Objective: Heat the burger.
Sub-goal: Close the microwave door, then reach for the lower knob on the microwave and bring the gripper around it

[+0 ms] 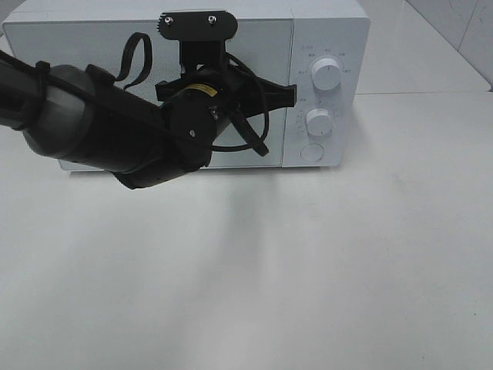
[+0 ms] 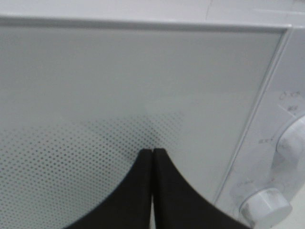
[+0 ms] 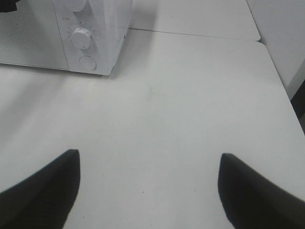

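Note:
The burger is not in view in any frame. A white microwave stands at the back of the table with its door closed. My left gripper is shut and empty, its tips in front of the door, some way left of the control panel. In the left wrist view the shut fingertips are in front of the dotted door window. My right gripper is open and empty above bare table to the right of the microwave; it does not show in the exterior high view.
The control panel has two white knobs, an upper one and a lower one, with a round button below. The white table stretches out in front. A table seam runs behind the microwave.

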